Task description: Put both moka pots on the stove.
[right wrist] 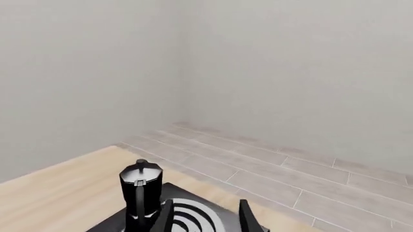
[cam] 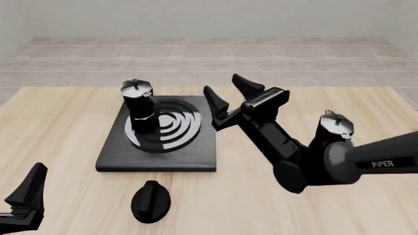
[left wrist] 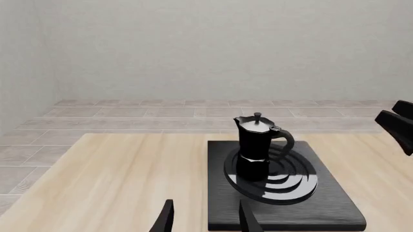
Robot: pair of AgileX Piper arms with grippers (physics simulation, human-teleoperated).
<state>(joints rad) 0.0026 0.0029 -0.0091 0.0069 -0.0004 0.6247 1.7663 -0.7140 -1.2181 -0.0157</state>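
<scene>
While one moka pot [cam: 138, 110] stands upright on the stove's [cam: 196, 154] left part, left of centre frame, the second pot [cam: 334, 128] sits on the bench [cam: 65, 122] at right, partly hidden by the right arm. Right claw [cam: 228, 95] released, empty, just right of the stove. Left claw [left wrist: 205, 217] released, lower left; black knob [cam: 150, 200] near the stove's front edge.

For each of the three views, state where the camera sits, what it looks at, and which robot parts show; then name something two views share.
Front: above the arms' side, facing the wooden table; right gripper, left gripper show.
Left wrist: behind open jaws, facing the flat black stove.
Right wrist: behind open jaws, facing the wall.
Shared: the glossy black moka pot on the stove.
</scene>
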